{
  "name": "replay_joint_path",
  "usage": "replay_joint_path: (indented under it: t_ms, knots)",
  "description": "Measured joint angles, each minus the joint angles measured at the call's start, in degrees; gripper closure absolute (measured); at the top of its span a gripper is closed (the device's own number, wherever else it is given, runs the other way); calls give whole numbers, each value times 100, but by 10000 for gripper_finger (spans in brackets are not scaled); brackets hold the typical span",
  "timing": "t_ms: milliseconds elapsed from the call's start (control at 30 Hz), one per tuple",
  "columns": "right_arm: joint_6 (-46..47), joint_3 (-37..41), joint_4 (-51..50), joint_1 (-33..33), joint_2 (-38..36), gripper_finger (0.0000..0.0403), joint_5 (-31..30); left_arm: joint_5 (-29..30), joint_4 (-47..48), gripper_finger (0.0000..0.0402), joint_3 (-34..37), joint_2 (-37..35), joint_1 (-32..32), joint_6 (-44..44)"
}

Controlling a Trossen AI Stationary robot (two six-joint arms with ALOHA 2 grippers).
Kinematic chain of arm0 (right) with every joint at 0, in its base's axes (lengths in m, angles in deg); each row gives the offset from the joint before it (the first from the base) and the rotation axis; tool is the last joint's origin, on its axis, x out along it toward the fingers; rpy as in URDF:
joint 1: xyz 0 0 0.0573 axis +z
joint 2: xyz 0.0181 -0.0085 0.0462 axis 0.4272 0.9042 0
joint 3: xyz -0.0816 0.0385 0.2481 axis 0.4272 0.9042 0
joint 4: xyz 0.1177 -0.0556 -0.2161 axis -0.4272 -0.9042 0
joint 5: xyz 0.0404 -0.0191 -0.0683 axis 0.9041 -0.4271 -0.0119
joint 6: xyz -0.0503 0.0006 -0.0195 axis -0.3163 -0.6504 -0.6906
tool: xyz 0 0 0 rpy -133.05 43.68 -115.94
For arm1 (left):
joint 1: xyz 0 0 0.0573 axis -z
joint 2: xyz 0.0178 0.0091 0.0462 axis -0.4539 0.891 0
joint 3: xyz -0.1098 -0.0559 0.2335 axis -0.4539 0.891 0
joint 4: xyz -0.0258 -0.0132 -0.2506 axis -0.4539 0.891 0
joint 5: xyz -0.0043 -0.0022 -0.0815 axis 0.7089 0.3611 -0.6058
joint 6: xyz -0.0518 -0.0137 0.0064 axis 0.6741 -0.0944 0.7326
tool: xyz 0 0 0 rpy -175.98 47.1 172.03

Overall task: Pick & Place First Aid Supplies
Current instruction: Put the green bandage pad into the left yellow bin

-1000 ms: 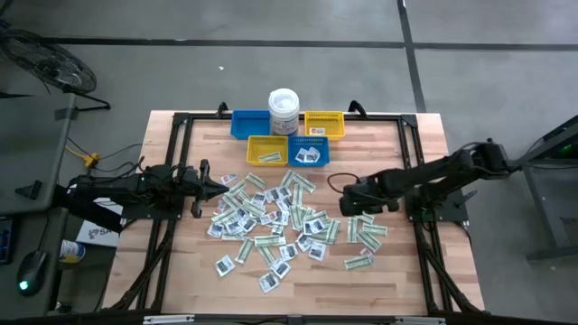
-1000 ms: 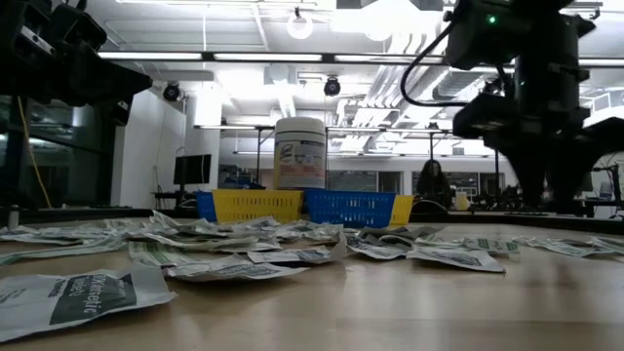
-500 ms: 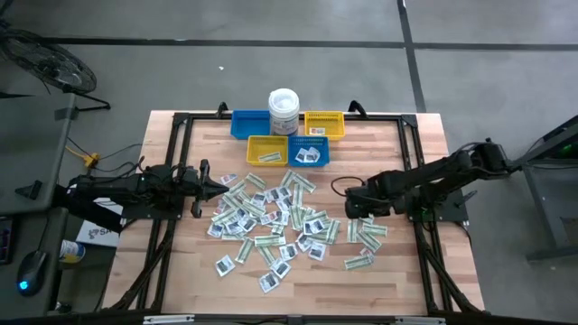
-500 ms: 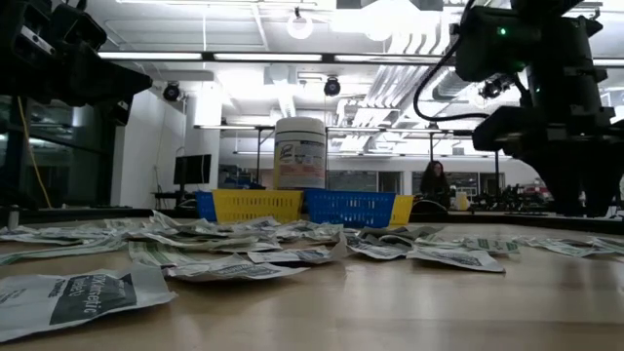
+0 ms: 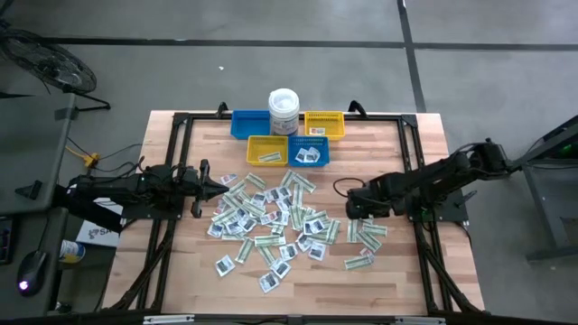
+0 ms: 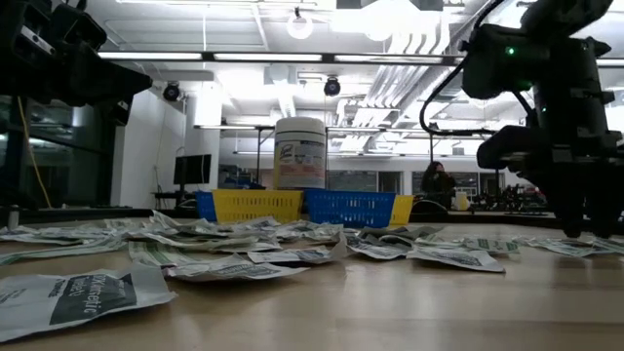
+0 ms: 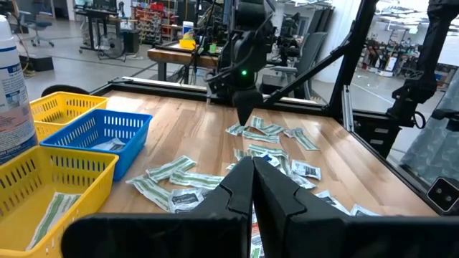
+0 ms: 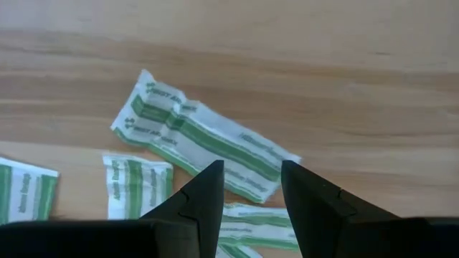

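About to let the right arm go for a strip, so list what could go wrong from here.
1. The right gripper has its jaws open over a green-and-white strip that overlaps other strips; it might lift two at once.
2. The strip lies flat on the table, so the jaws may slide over it or scrape the wood.

Beyond my wooden table (image 5: 379, 153) lies grey concrete floor (image 5: 271, 54); bright ceiling strip lights (image 6: 273, 57) glare overhead, with workbenches (image 7: 179, 57) farther back in the lab.
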Motion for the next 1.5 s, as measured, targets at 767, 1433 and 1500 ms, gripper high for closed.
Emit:
replay_joint_path:
  t_ms: [767, 1433, 1500]
  knots:
    - [-963, 422, 322, 9, -2, 384, -218, 0, 1, 394, -1, 1, 2, 1]
    - [-2313, 264, 225, 2, -939, 403, -1375, 98, -31, 394, 1, 0, 1, -115]
    - [-2687, 168, 295, -4, -987, 403, -1579, 376, -142, 394, 5, 1, 2, -139]
